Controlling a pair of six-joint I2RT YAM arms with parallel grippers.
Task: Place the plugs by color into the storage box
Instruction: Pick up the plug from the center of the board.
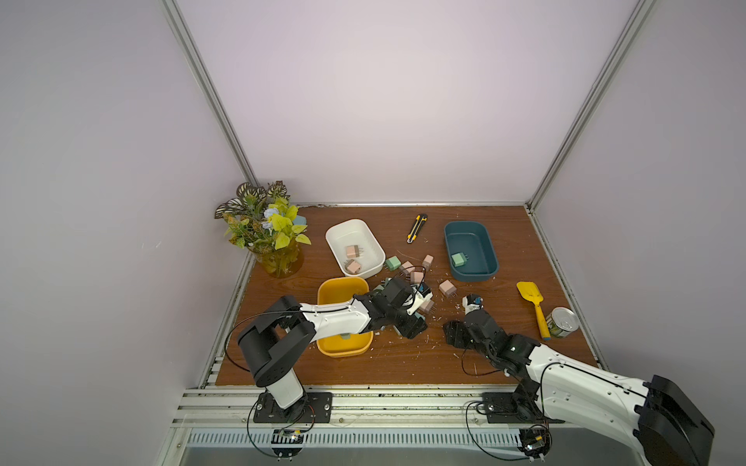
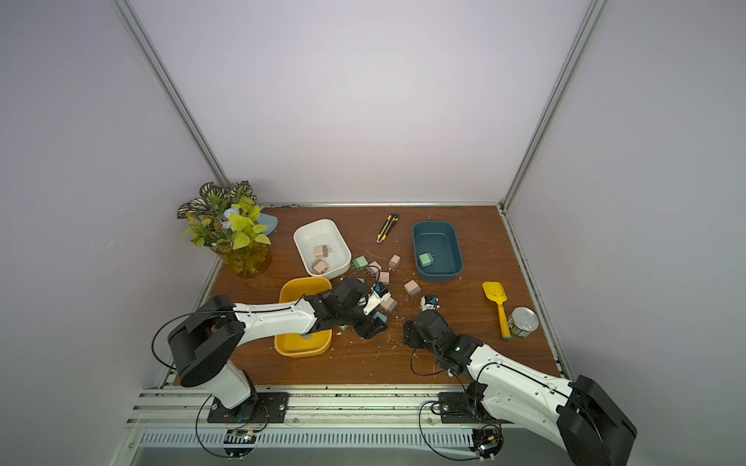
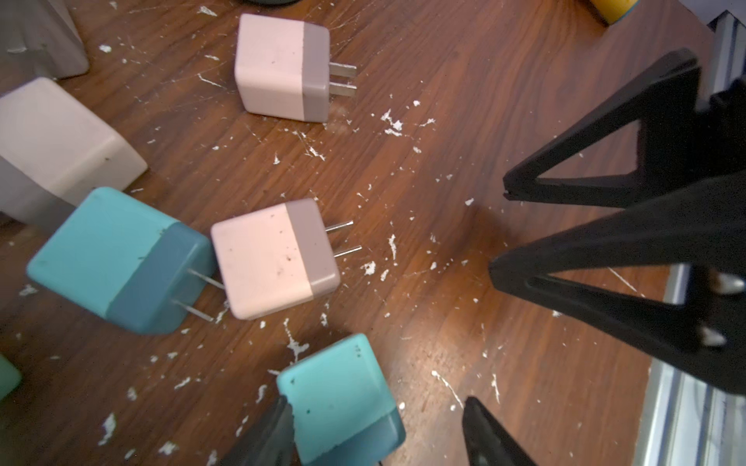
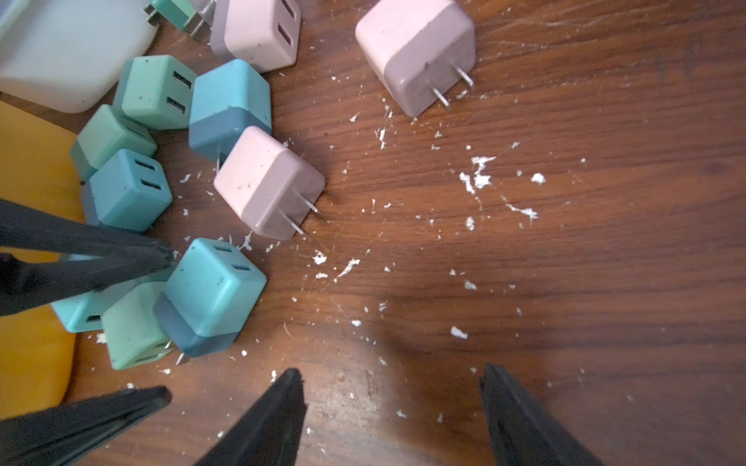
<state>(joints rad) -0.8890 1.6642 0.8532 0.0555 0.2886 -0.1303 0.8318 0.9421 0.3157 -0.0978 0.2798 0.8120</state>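
Pink, teal and mint plugs lie clustered mid-table, among them a green plug (image 1: 392,264) and a pink plug (image 1: 446,287). The white box (image 1: 335,238) holds two pink plugs (image 1: 352,251). A single green plug (image 1: 458,259) lies in the teal box (image 1: 470,238). My left arm partly covers the yellow box (image 1: 343,288). My left gripper (image 3: 377,399) is open around a teal plug (image 3: 339,399), which touches one finger and stands clear of the other. My right gripper (image 4: 392,369) is open over bare wood, right of the cluster, facing the left one.
A yellow-black utility knife (image 1: 417,228) lies at the back between the white and teal boxes. At the right sit a yellow toy shovel (image 1: 533,302) and a tin can (image 1: 562,321). A potted plant (image 1: 266,234) fills the back left corner. White flecks dot the wood.
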